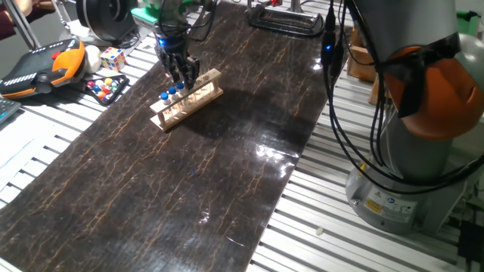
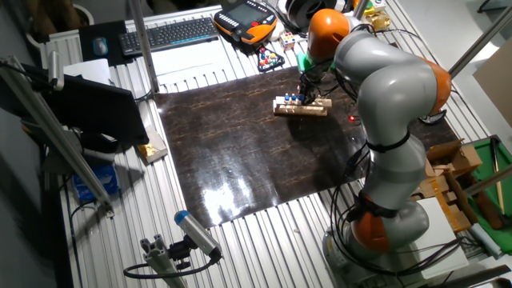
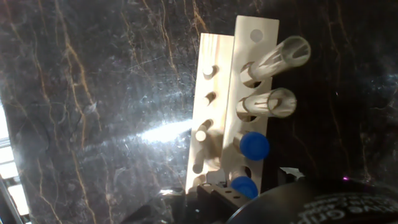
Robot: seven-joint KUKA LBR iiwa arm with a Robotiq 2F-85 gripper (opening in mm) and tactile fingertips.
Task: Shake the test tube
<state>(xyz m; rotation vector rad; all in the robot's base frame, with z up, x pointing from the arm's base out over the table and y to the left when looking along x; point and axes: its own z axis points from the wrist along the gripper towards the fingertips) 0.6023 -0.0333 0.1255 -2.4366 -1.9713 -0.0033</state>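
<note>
Your gripper (image 1: 180,75) hangs right over the rack (image 1: 189,102) at the far end of the dark mat (image 1: 189,174), its fingers pointing down among the blue tops. The tube (image 3: 254,145) you are after sits upright in the rack; from the hand view you look down on two blue caps, with two open, uncapped tubes (image 3: 273,102) in the holes further along. The second cap (image 3: 244,186) lies close to the hand's body at the bottom edge, so it may well be the one nearest the fingers, but you cannot say which tube is targeted. The fingers are partly spread, not pressed together, though the pictures show it only faintly: in the fixed views they are a dark cluster too small to read, but the hand view just catches the tips at its bottom edge, with a gap between them. Judging from this, the shake has not begun. The arm (image 2: 384,88) has reached the rack and the hand is placed low, at cap height, yet every capped tube appears seated in its hole. Left for you: close on one tube, lift it clear of the rack, shake it, and probably set it back.
</note>
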